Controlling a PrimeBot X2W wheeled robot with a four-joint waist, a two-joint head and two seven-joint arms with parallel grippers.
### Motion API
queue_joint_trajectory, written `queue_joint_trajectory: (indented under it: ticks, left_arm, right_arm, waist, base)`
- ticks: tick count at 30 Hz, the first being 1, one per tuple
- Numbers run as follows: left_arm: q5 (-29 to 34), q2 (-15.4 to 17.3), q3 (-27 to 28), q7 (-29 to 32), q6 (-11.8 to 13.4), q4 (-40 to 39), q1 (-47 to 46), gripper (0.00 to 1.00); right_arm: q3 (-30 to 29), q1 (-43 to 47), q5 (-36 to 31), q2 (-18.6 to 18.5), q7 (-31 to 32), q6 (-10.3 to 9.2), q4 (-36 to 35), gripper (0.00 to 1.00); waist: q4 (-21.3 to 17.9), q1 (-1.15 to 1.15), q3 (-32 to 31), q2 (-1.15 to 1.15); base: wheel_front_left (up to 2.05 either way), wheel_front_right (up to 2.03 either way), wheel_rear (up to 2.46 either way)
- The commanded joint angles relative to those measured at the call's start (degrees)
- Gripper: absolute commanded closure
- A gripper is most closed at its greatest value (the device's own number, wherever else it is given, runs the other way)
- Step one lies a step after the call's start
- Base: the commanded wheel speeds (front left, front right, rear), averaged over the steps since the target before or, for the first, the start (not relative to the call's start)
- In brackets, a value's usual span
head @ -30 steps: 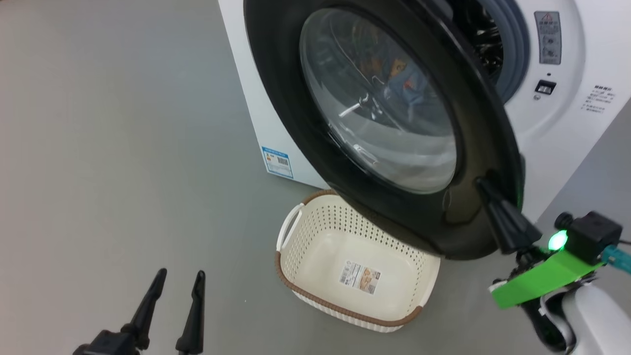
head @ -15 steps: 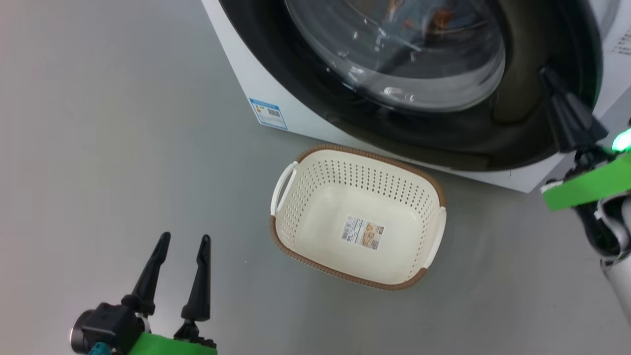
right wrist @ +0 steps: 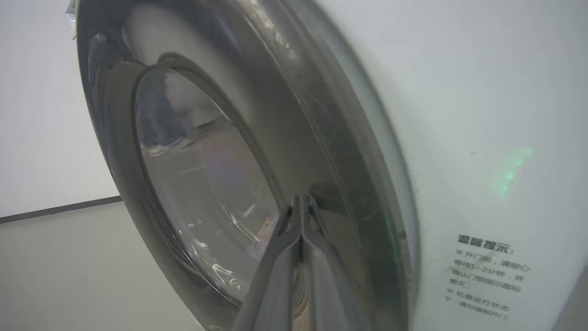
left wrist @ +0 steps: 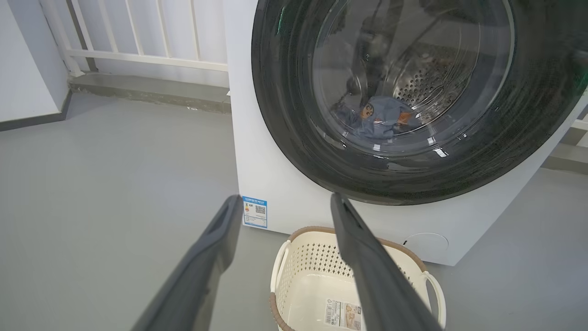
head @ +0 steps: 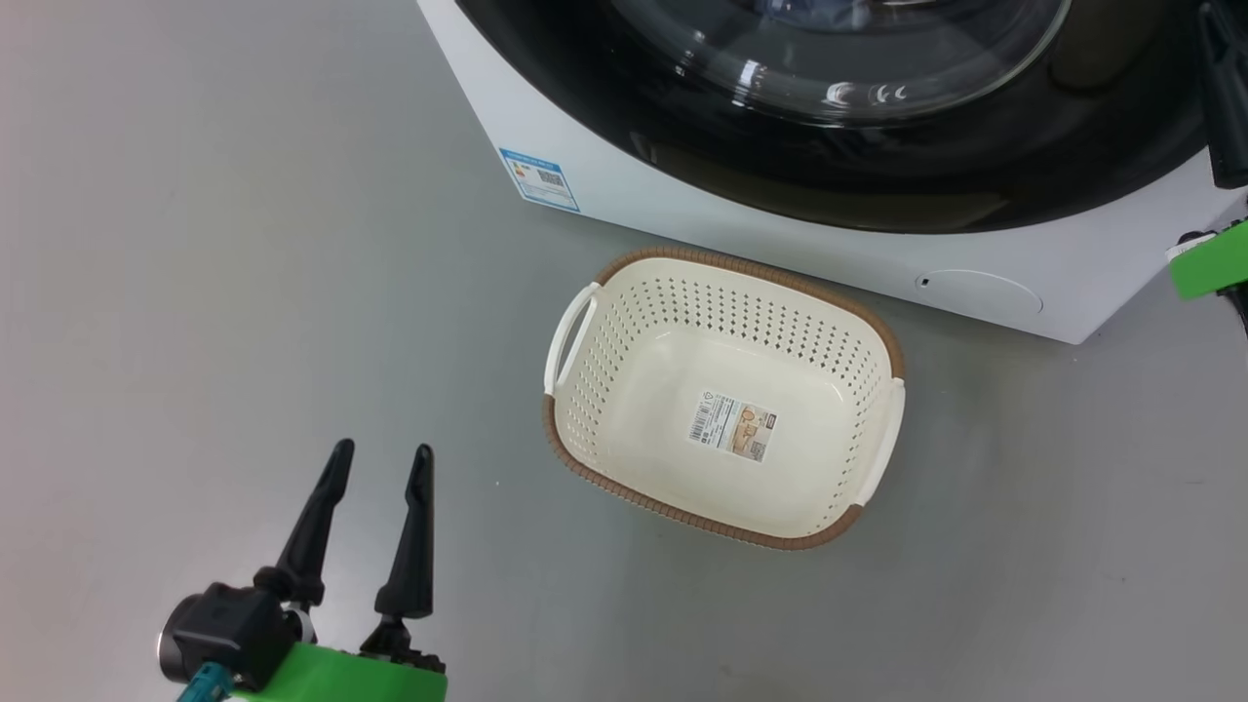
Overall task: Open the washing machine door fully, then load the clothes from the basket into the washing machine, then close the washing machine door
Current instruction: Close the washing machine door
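The washing machine (head: 741,234) stands at the top of the head view, its white front also in the left wrist view (left wrist: 275,184). The washing machine door (head: 877,185) lies against that front, glossy black rim and glass window (left wrist: 294,138). The clothes (left wrist: 381,122) show through the glass, inside the drum. The basket (head: 682,512) sits empty on the floor before the machine, also low in the left wrist view (left wrist: 312,257). My right gripper (right wrist: 303,198) is shut, tips touching the door's rim (right wrist: 321,115), at the head view's right edge (head: 1215,29). My left gripper (head: 375,463) hangs open and empty, left of the basket (left wrist: 285,202).
A blue label sticker (head: 539,178) and a round service flap (head: 975,291) mark the machine's lower front. Printed text (right wrist: 487,276) sits right of the door. A white railing (left wrist: 138,55) on a low step stands behind the machine. Grey floor surrounds the basket.
The door has swung from standing open at an angle to lying against the machine front, my shut right gripper staying on its rim. The head camera has shifted. The left gripper stays open.
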Motion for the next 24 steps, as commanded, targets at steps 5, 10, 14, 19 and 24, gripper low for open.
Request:
queue_joint_trajectory:
  ticks: [5, 10, 14, 19, 24]
  left_arm:
    - [-0.60, 0.92, 1.72, -0.52, 0.71, -1.55, -1.16, 0.00]
    - [-0.60, 0.92, 1.80, -0.52, 0.73, -1.43, -1.14, 0.00]
    - [-0.41, 0.92, 1.85, -0.52, 0.68, -1.17, -1.07, 0.00]
    - [-0.09, 0.92, 1.86, -0.52, 0.53, -0.75, -0.91, 0.00]
    - [0.43, 0.92, 2.18, -0.52, 0.21, 0.00, -0.37, 0.00]
  right_arm:
    - [-1.67, -2.30, -1.98, 0.16, -0.26, 0.00, 2.02, 1.00]
    - [-1.85, -2.05, -2.52, 0.93, -0.26, 0.00, 2.47, 1.00]
    - [-1.65, -0.99, -2.74, 1.69, -0.26, 0.00, 2.36, 1.00]
    - [-0.23, 0.67, -2.30, 2.29, -0.26, 0.00, 1.91, 1.00]
    - [2.01, 3.43, -2.04, 2.45, -0.26, 0.00, 0.35, 1.00]
  waist:
    - [0.08, 0.00, -0.43, 0.00]
    - [-0.19, 0.00, -0.88, 0.00]
    - [-0.56, 0.00, -1.66, 0.00]
    - [-0.91, 0.00, -2.94, 0.00]
    - [-1.23, 0.00, -5.19, 0.00]
  base:
    - [0.00, 0.00, 0.00]
    - [0.00, 0.00, 0.00]
    - [0.00, 0.00, 0.00]
    - [0.00, 0.00, 0.00]
    - [0.00, 0.00, 0.00]
